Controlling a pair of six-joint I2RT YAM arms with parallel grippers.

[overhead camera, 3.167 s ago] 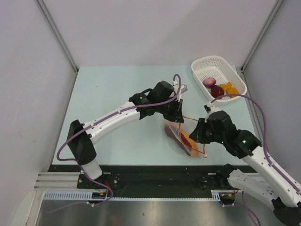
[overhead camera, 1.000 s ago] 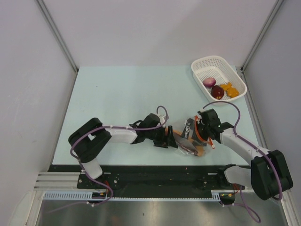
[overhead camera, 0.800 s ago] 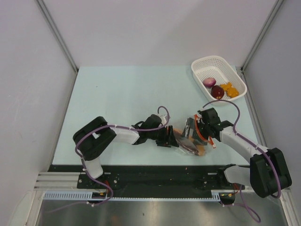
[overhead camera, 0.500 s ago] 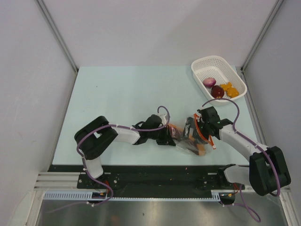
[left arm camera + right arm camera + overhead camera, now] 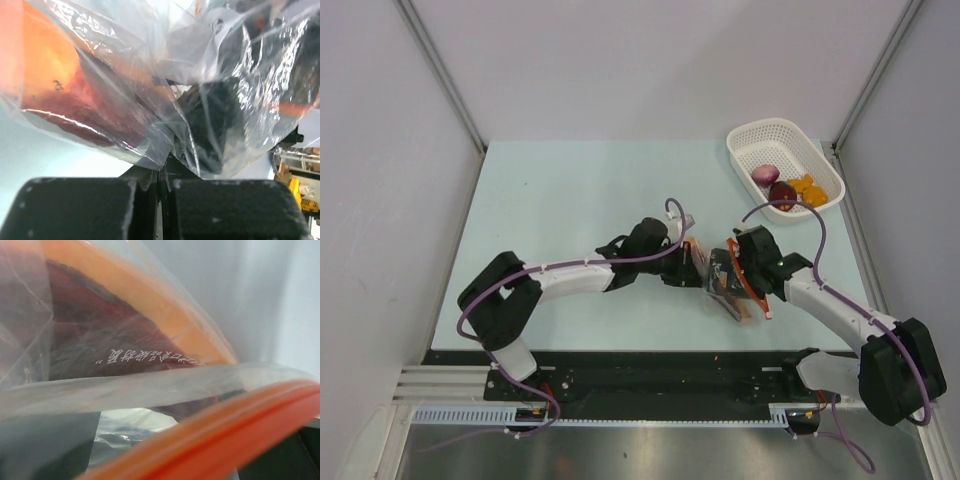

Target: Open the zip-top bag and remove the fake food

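Note:
The clear zip-top bag [image 5: 725, 282] hangs tilted between the two grippers at the table's near middle. A reddish-brown slice of fake food [image 5: 65, 100] lies inside it. My left gripper [image 5: 696, 262] is shut on a fold of the bag's film [image 5: 162, 165] at its left side. My right gripper [image 5: 734, 270] is pressed against the bag's right side. In the right wrist view the orange zip strip [image 5: 225, 430] and the slice [image 5: 100, 335] fill the frame and hide the fingers. More fake food lies in the basket: a purple bulb [image 5: 765, 174], a maroon lump [image 5: 781, 193] and orange chunks [image 5: 807, 187].
The white perforated basket [image 5: 745, 140] stands at the table's far right corner. Grey walls close in the table on the left, back and right. The black rail with both arm bases runs along the near edge.
My left gripper has shut on the bag's film and pulled it up and away from the near edge. The right gripper has stayed at the bag and moved with it.

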